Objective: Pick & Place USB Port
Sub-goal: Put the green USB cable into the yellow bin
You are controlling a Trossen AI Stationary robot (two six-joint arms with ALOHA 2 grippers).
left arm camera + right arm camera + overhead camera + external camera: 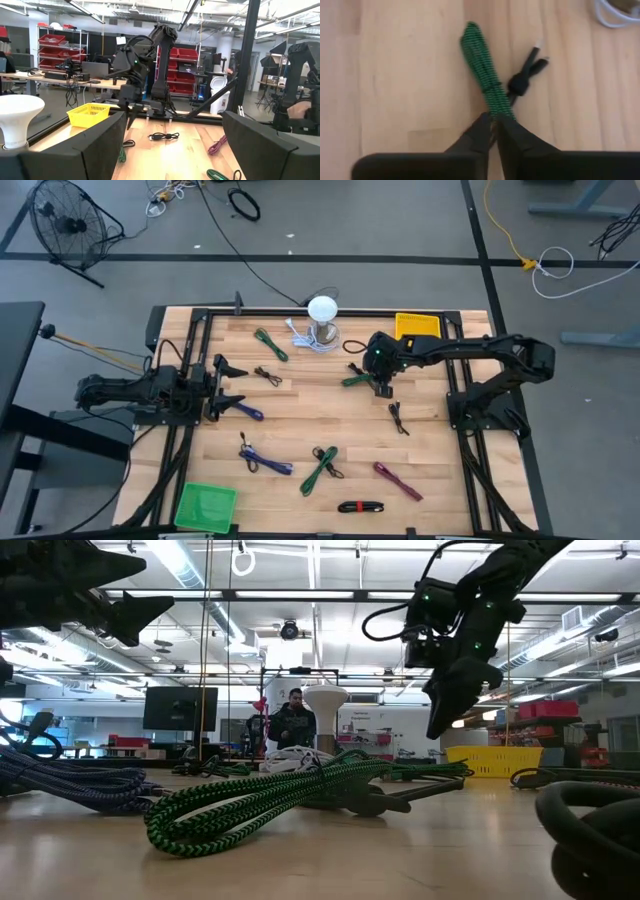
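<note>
A green braided cable bundle (356, 380) lies flat on the wooden table, with a black tie and two connectors (524, 76) beside it. My right gripper (380, 387) hangs over the bundle's end (496, 102), fingers shut. In the low view its fingertips (438, 725) stand clear above the table top and nothing hangs from them. My left gripper (226, 386) waits open near the table's left edge, well away from the bundle. It also shows in the left wrist view (170, 145).
A yellow basket (417, 326) sits at the far right and a green tray (205, 505) at the near left. A white lamp (322, 315) with a white cable stands at the far middle. Several other tied cables lie scattered: green (320, 468), blue (265, 460), maroon (397, 480), black (398, 418).
</note>
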